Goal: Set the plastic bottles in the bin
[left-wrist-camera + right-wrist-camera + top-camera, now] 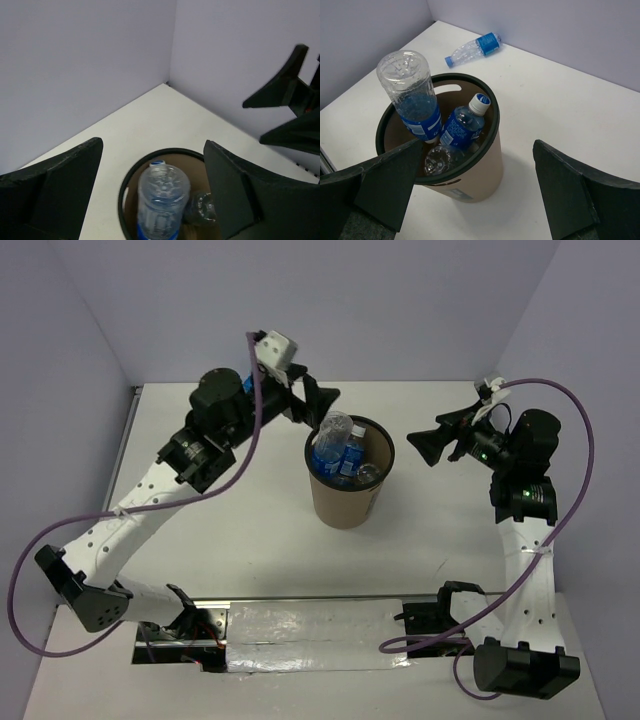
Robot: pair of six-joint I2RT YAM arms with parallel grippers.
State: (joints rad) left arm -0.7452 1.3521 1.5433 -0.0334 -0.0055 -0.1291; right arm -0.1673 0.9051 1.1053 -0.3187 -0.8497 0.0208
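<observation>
The brown bin [345, 508] with a black rim stands mid-table. Three clear bottles are inside: one upside down with a blue label sticking above the rim [410, 95], one with a white cap and blue label [465, 125], and one showing only its clear base [439, 157]. Another blue-label bottle [472, 47] lies on the table beyond the bin. No green label shows. My left gripper [315, 405] is open and empty above the bin's far-left rim [130, 172]. My right gripper [425, 440] is open and empty to the right of the bin.
Lavender walls close the table at the back and both sides. A silver taped strip [310, 635] runs along the near edge between the arm bases. The right gripper's fingers [285, 92] show in the left wrist view beyond the bin.
</observation>
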